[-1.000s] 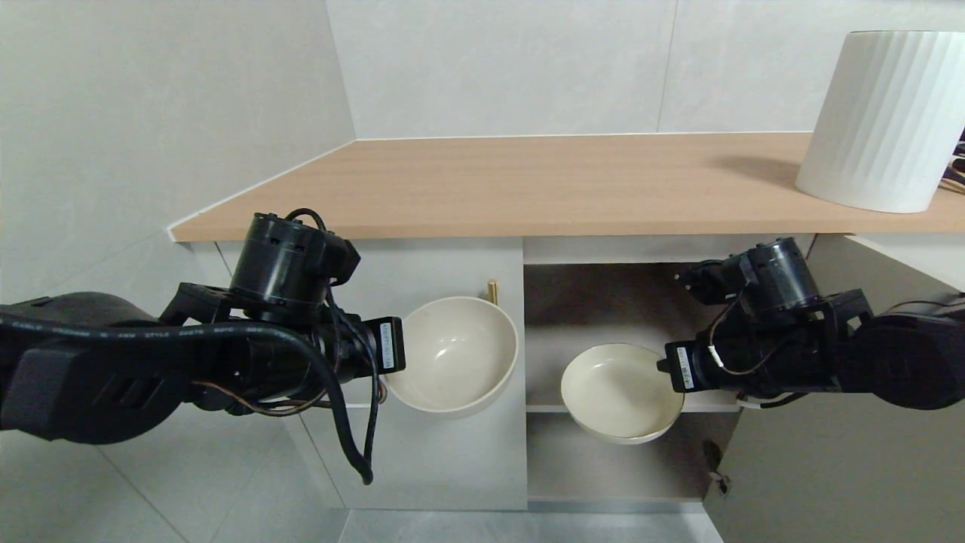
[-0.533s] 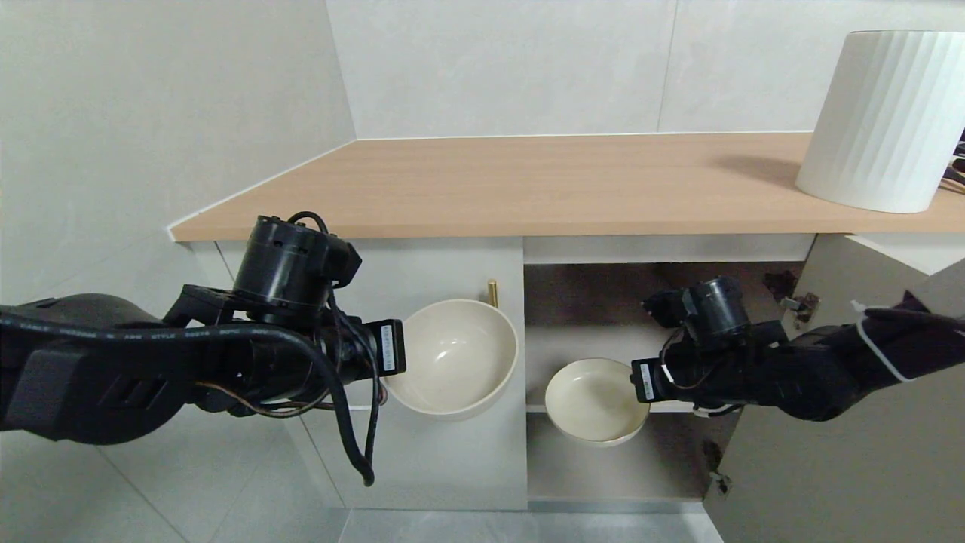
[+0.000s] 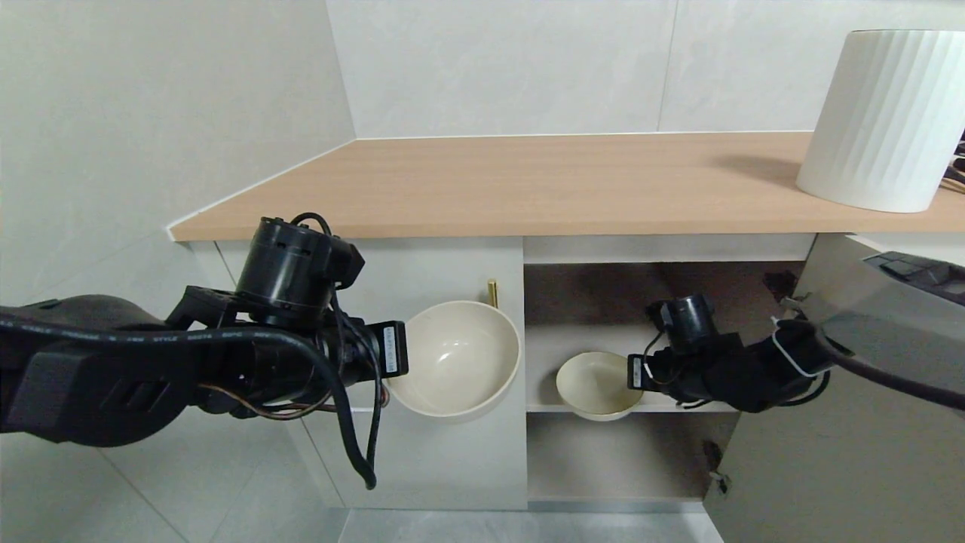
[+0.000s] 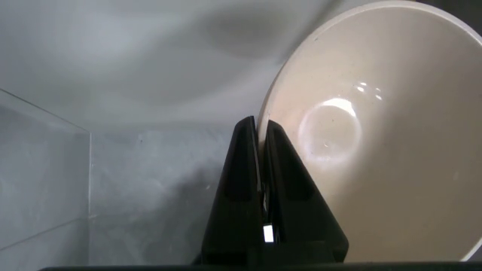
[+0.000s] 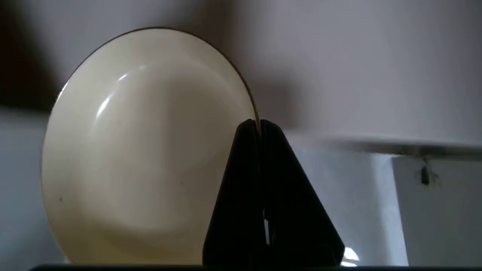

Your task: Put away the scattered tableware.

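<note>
My left gripper is shut on the rim of a large cream bowl, held in the air in front of the closed cabinet door. Its fingers pinch the large cream bowl at the edge. My right gripper is shut on the rim of a smaller cream bowl, held inside the open cabinet at the level of the middle shelf. The smaller cream bowl is clamped at its edge by the fingers.
A wooden countertop runs above the cabinet, with a tall ribbed white container at its right end. The right cabinet door hangs open at the right. A brass handle sits on the closed door.
My right arm has reached forward into the open cabinet, carrying the smaller bowl from in front of the opening to the middle shelf level. The left arm and its bowl have stayed nearly still.
</note>
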### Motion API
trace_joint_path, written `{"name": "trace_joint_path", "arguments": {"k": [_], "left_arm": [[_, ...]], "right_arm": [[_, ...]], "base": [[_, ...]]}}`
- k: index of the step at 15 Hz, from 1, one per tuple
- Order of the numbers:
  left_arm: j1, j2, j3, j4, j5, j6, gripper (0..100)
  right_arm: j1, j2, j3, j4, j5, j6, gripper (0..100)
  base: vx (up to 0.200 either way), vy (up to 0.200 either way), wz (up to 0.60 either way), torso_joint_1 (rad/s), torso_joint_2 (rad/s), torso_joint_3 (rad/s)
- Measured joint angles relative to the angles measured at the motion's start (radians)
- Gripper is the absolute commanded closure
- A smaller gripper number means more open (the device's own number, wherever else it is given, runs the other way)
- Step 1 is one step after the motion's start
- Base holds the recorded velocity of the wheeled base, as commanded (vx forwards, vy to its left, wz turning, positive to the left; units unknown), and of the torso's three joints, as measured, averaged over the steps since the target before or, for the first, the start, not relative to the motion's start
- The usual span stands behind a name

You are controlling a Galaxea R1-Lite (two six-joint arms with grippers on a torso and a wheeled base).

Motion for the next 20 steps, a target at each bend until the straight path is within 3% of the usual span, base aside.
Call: {"name": "trace_joint_path", "arguments": {"k": [9, 18, 19, 20], "left_arm": [[-0.015, 0.003, 0.006, -0.001, 0.0, 0.0, 100], [-0.017, 0.008, 0.008, -0.001, 0.0, 0.0, 100], [-0.017, 0.008, 0.008, -0.001, 0.0, 0.0, 100], [-0.017, 0.008, 0.008, -0.001, 0.0, 0.0, 100]], "right_arm": [[-0.057, 0.204, -0.207, -0.007, -0.185, 0.034, 100], [-0.09, 0.283, -0.298, -0.007, -0.221, 0.037, 100], [-0.09, 0.284, -0.298, -0.007, -0.221, 0.037, 0], [-0.09, 0.284, -0.298, -0.007, -0.221, 0.037, 0]], "base": [[0.0, 0.0, 0.0, 0.0, 0.0, 0.0], [0.0, 0.0, 0.0, 0.0, 0.0, 0.0], [0.0, 0.0, 0.0, 0.0, 0.0, 0.0], [0.0, 0.0, 0.0, 0.0, 0.0, 0.0]]}}
